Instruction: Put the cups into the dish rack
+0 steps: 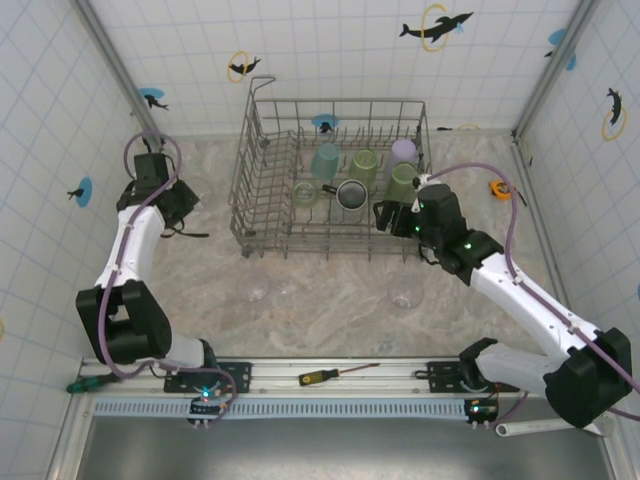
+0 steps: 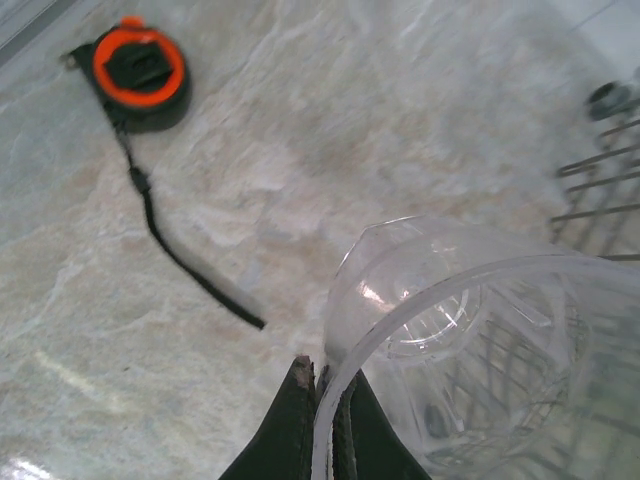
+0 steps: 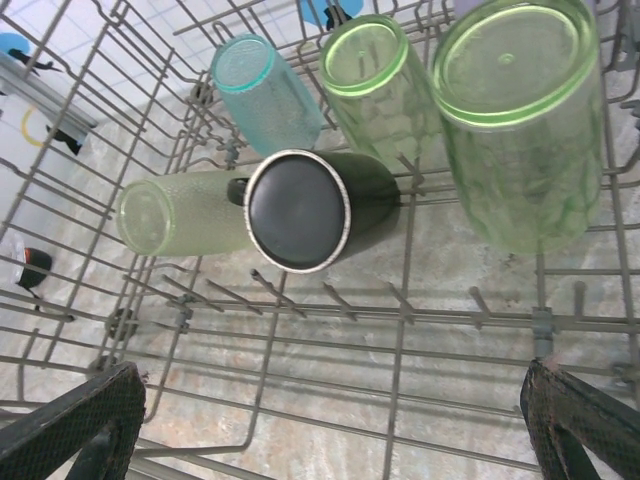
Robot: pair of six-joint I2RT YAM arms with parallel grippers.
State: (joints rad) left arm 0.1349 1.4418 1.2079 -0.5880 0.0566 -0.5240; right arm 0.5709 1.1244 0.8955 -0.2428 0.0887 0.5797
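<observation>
- desk (image 1: 330, 275): marble top. It carries the rack and the loose glasses.
- dish rack (image 1: 262, 190): sits at the far middle. The back rows are partly loaded, and the front row of tines is bare in the right wrist view.
- left fingers (image 2: 295, 420): pressed together on the rim of a clear glass (image 2: 470, 340), pinching its wall. This is just left of the rack, outside its wall. Can't tell whether the glass is off the desk.
- right fingers (image 3: 85, 430): spread wide and holding nothing. They hang over the rack's front-right part.
- loaded cups, all bottom-up or tipped on the tines:
  - teal tumbler (image 3: 265, 90)
  - black mug (image 3: 310, 210)
  - three pale green tumblers, e.g. (image 3: 520, 120)
  - lavender tumbler (image 1: 403, 151) at the back right
- loose clear glass (image 1: 405, 292): on the desk in front of the rack. The fainter ones to its left are hard to confirm.
- orange tape measure (image 2: 140, 70): near the left fingers. Not cargo.
- step, as I judge it: left arm is in the carry phase with the clear glass.
- next move needs:
  - lift over the rack's left wall
  - turn the mouth down
  - seat it on a free tine slot clear of the green tumbler lying nearby
  - keep the rim pinch from slipping
</observation>
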